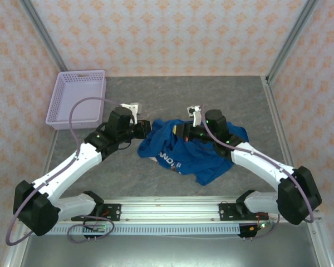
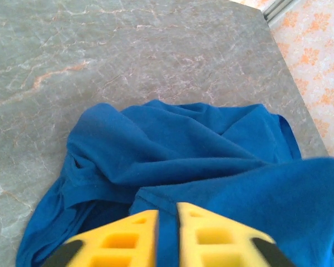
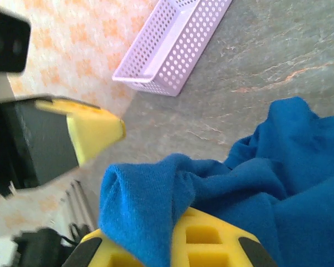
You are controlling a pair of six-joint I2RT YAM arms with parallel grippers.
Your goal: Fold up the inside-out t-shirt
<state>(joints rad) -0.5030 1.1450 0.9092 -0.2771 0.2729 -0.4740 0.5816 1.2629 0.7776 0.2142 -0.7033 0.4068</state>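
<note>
**Item:** 1 shirt [image 1: 189, 153], royal blue, short-sleeved, white lettering partly showing on its near-left side.

**Location:** middle of the table [image 1: 211, 94], in a crumpled heap between the 2 grippers. It is well apart from the basket [image 1: 78, 97] at the far left.

**Condition:** bunched and creased, not spread flat, with no fold made yet.

**Left gripper** [image 2: 168, 216]: at the heap's left edge. The jaws are nearly together, with no cloth held in the narrow gap.

**Right gripper** [image 3: 145, 228]: at the heap's far edge, clenched on 1 thin bit of cloth that drapes over its pads.

**Handling (judged):** light, soft and limp, not fragile. It will sag, drag and bunch when lifted. A grip on a mid-cloth bunch gives little control.

**Grasp points (judged):** 2 matching edges, such as hem corners or shoulder seams, 1 per gripper, so the cloth can be stretched flat.
</note>
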